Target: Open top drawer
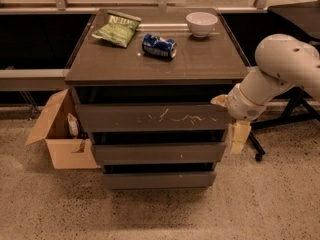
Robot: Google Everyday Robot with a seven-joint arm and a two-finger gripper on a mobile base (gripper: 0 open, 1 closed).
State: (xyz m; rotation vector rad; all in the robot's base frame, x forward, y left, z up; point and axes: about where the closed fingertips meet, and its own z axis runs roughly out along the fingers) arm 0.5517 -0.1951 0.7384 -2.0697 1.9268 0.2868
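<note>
**Gripper's sitting at the cabinet's right corner, drawer stretches away from it**

So the top drawer (150,117) is the scratched front right under the cabinet (150,66) top, and it looks fully shut to me. Your gripper (236,131) hangs at the cabinet's right front corner as you view it, about level with that drawer's right end. It might be just touching, hard to say. It's spread wide open.

The bit that matters: the drawer's long axis runs sideways, from the gripper off toward the cabinet's left side, and there's no handle. I'd guess you hook the front's top lip through the dark gap above it, then pull straight out from the cabinet.
</note>
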